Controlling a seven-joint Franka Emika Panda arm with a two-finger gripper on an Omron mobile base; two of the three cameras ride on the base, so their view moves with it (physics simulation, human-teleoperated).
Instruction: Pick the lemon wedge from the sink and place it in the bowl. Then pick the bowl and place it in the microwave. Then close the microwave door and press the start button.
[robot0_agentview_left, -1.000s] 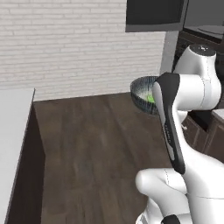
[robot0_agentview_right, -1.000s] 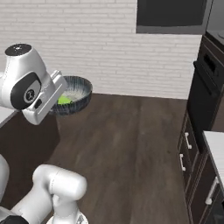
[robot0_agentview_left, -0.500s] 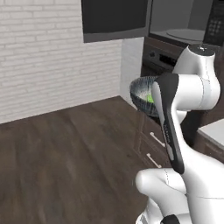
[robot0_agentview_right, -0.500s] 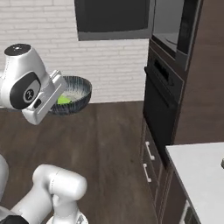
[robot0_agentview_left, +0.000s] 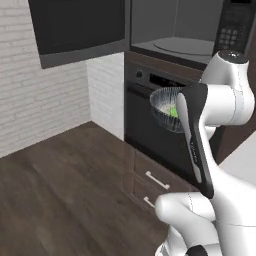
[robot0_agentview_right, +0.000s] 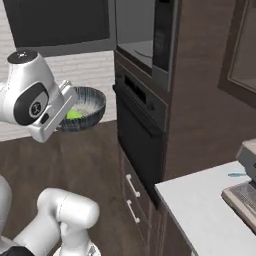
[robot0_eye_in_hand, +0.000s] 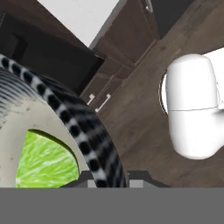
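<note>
My gripper (robot0_agentview_right: 66, 119) is shut on the near rim of the bowl (robot0_agentview_right: 88, 106), which it holds in the air, tilted, in front of the oven. The bowl (robot0_agentview_left: 163, 107) is dark and streaked outside and pale inside. The lemon wedge (robot0_agentview_left: 173, 111) lies inside it, bright green-yellow (robot0_agentview_right: 74, 114), and in the hand view it (robot0_eye_in_hand: 43, 160) sits just behind the striped rim of the bowl (robot0_eye_in_hand: 83, 127). The microwave (robot0_agentview_left: 176, 36) is above and beyond the bowl, its grey cavity open with the round turntable (robot0_agentview_left: 183, 46). The microwave door (robot0_agentview_left: 75, 27) stands swung out to the left. The sink is out of view.
A black built-in oven (robot0_agentview_left: 150, 122) with drawers (robot0_agentview_right: 131, 192) beneath stands directly under the microwave. The microwave's keypad (robot0_agentview_left: 231, 24) is at the cavity's right. A pale counter (robot0_agentview_right: 210, 205) with an appliance (robot0_agentview_right: 245, 187) lies at the right. Dark wood floor (robot0_agentview_left: 55, 195) spreads to the left.
The whole picture has shifted with the base: brick wall and floor gave way to the microwave, oven and counter. The bowl with the wedge stays held the same way.
</note>
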